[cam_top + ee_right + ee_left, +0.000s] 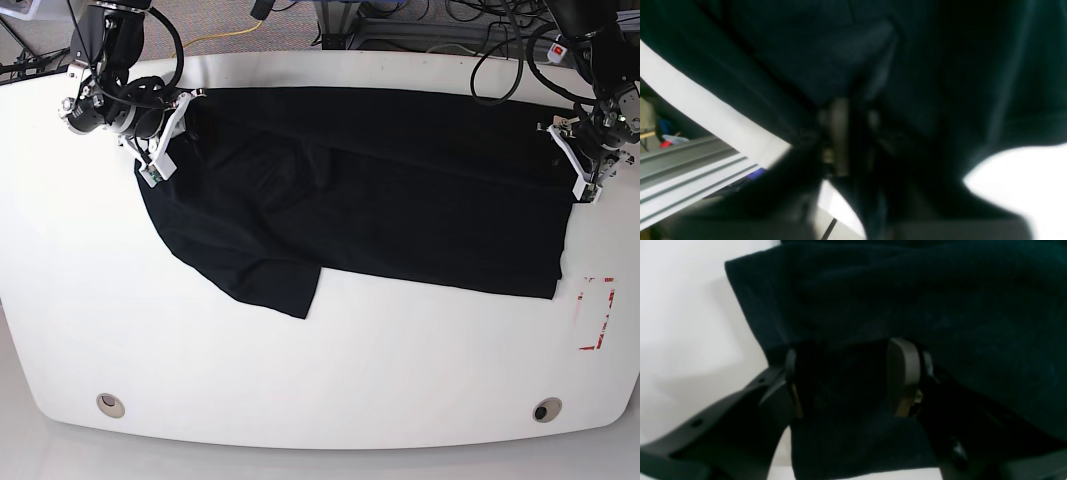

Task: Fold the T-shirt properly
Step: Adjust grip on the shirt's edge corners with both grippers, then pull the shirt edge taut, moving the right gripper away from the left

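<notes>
Left wrist view, cloth: the plain black soft-fabric T-shirt (907, 300) filled most of the frame, lying over the smooth white table (683, 323), with one edge running down the left side.
Left wrist view, hand: the left gripper (853, 380) stood about halfway parted, the black fabric lying smooth beneath its two dark fingers (903, 373); it was not clamped on the fabric.
Right wrist view, cloth: the shirt was blurred and very dark here, draped above and around the tool, with bare table showing at lower right and a grey metal frame rail (683, 173) beyond the table edge at lower left.
Right wrist view, hand: the right gripper (846, 133) was fully closed, its fingers pressed together with dark fabric gathered around them, so it appeared pinched on the shirt's edge.
Base view, position: the T-shirt lay spread lengthways across the far half of the table, one gripper at each end of the far edge, and a sleeve-like flap hung toward the near side left of centre.
Base view, progress: no neat fold showed yet; the cloth was wrinkled and mostly a single flat spread.
Base view, remaining: judged from this, only the right gripper held the shirt, and all the folding itself was left.
</notes>
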You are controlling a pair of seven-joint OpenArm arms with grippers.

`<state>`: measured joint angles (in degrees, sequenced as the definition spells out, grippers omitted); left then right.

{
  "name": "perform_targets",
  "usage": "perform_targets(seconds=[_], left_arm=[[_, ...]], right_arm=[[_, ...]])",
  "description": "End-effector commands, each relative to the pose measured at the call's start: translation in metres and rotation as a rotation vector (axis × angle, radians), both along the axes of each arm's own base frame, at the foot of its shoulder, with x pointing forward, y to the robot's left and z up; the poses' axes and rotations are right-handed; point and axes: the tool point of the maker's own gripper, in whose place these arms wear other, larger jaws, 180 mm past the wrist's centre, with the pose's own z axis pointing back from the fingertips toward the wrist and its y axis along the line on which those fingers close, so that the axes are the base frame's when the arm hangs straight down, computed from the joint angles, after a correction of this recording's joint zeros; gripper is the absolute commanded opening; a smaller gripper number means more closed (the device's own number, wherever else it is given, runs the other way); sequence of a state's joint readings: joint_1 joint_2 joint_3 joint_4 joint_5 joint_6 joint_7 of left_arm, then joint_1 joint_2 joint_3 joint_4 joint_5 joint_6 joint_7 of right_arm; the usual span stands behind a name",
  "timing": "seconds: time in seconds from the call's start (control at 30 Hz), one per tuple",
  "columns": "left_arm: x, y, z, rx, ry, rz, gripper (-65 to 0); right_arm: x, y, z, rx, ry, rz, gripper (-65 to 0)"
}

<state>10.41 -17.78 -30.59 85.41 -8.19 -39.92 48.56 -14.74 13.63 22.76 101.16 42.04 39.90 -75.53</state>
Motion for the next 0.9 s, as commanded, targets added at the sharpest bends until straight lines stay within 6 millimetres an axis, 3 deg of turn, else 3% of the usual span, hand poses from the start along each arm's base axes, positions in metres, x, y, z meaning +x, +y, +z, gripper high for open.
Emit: perform_targets(seconds=[0.0, 0.13, 0.4, 0.6, 0.67, 0.87], left_arm=[[-0.013, 0.011, -0.004, 0.052, 0.071, 0.003, -33.9], [-0.02, 0.011, -0.007, 0.053, 0.087, 0.003, -33.9], [-0.035, 0.024, -0.008, 0.059, 0.101, 0.047, -33.9], [-0.049, 0.027, -0.012, 0.059, 0.124, 0.061, -33.9], [-0.049, 0.027, -0.012, 0.061, 0.126, 0.061, -33.9], [-0.057, 0.028, -0.015, 0.061, 0.144, 0.06, -33.9]], right_arm=[[0.009, -0.002, 0.009, 0.003, -0.046, -0.002, -65.0], [0.014, -0.004, 0.014, 0.007, -0.071, -0.018, -65.0], [0.025, -0.04, 0.03, -0.033, -0.13, -0.122, -65.0], [0.042, -0.04, 0.04, -0.032, -0.173, -0.119, -65.0], [0.056, -0.038, 0.049, -0.025, -0.213, -0.121, -65.0], [0.077, -0.044, 0.04, 0.025, -0.19, -0.159, -65.0]])
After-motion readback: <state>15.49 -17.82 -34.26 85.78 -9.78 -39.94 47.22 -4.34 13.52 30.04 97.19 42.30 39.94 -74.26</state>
